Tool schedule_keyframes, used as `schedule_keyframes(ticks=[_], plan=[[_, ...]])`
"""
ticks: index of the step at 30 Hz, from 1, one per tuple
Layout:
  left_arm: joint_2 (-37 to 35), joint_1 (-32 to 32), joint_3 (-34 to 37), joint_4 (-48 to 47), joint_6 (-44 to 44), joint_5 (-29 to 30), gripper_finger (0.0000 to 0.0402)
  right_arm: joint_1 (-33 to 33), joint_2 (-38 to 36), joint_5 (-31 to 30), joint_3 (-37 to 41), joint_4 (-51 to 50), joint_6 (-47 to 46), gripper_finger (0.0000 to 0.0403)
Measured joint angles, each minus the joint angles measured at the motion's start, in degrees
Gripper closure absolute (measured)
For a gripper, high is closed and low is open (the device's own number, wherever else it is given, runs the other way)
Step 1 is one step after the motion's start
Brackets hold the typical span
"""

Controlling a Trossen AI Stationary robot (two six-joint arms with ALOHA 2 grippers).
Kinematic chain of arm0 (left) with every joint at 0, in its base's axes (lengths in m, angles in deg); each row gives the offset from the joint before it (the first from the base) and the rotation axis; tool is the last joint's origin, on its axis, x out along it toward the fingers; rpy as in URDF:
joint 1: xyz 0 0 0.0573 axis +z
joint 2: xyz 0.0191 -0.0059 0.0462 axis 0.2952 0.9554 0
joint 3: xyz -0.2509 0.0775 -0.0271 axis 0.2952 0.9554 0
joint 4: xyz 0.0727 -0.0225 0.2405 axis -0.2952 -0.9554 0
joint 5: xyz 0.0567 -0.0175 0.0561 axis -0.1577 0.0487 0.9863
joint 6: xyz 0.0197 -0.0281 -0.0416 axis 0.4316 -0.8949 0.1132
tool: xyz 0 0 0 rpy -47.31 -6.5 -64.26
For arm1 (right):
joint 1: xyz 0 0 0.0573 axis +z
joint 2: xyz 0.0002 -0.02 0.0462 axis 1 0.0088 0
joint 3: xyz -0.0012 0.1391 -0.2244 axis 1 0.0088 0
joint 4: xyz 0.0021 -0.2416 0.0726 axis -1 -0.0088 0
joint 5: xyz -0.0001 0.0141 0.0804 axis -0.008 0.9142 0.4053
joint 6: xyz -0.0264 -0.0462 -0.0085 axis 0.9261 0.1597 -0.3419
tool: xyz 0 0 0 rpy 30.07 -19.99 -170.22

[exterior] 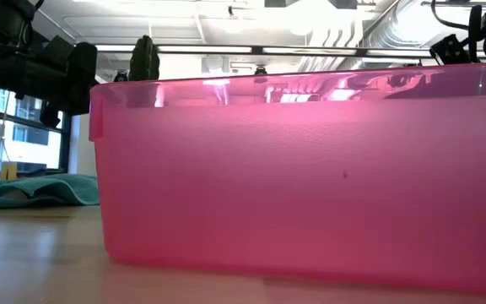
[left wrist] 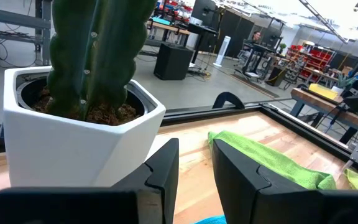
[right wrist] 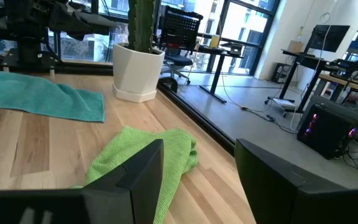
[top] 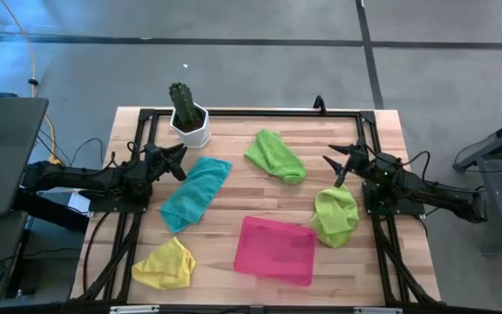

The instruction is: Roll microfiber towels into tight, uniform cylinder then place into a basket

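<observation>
Lying loose on the tabletop (top: 234,209): four microfiber towels, none rolled, none gripped. Teal towel (top: 195,192) spread left of centre, its far corner just beside the left gripper (top: 178,163), not between the fingers (left wrist: 160,177), which stand slightly parted with nothing held, close to the white cactus pot (top: 190,126) near the far-left corner. Yellow towel (top: 165,265) crumpled at the near-left corner, well apart from both grippers. One lime green towel (top: 275,155) bunched toward the far edge, near the centre, between the two grippers and touching neither. Second lime green towel (top: 335,215) heaped near the right edge, just beside the right gripper (top: 339,166), whose fingers (right wrist: 132,171) stand partly open and empty. Pink basket (top: 275,250) at the near edge, centre-right, nothing seen inside, touching the second lime green towel's near side or nearly so.
</observation>
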State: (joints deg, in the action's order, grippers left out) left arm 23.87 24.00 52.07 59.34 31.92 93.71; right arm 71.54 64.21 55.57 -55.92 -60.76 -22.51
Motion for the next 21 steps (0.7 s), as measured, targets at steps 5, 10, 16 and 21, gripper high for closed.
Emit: schedule_keyframes(ticks=[5, 10, 16, 21], plan=[[-0.01, 0.0, 0.0, 0.28, 0.0, 0.2, 0.0316, -0.02, -0.01, 0.0, -0.02, 0.01, -0.02, 0.021], [0.0, 0.0, -0.01, 0.31, -1.29, -0.49, 0.0316, -0.02, -0.01, 0.0, -0.01, 0.0, -0.02, 0.021], [0.0, -0.02, -0.01, 2.72, -0.44, -1.72, 0.0316, -0.02, -0.01, 0.0, -0.01, 0.0, 9.9, 0.021], [0.0, 0.0, 0.01, 9.66, -0.91, -6.23, 0.0316, -0.02, -0.01, 0.0, -0.01, 0.02, 13.51, 0.021]])
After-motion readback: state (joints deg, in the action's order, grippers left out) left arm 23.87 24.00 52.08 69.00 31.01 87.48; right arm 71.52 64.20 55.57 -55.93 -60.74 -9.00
